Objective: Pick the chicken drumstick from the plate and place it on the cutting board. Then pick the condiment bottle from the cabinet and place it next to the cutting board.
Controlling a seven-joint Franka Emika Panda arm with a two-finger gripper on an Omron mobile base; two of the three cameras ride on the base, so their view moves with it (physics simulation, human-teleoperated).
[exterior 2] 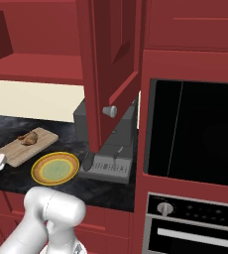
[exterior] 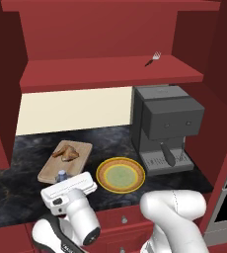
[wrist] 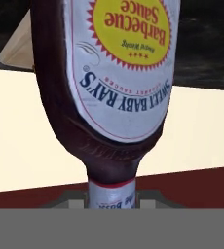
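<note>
1 drumstick point(exterior: 66, 152), 1 cutting board point(exterior: 49, 170), 1 plate point(exterior: 120, 174), 1 condiment bottle point(wrist: 115, 92), 1 fork point(exterior: 153, 59), 1 coffee machine point(exterior: 166, 126), 1 oven point(exterior 2: 193, 136)

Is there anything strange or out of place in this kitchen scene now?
Only one oddity: a small fork lies alone on the cabinet shelf. Otherwise all looks in order: the chicken drumstick lies on the cutting board, the plate is bare, and nothing has spilled.

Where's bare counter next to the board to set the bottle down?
Bare counter lies left of the cutting board and behind it toward the cream wall. Tighter on the right: the plate sits close there, with the coffee machine beyond. The gripper overhangs the board's near edge.
</note>
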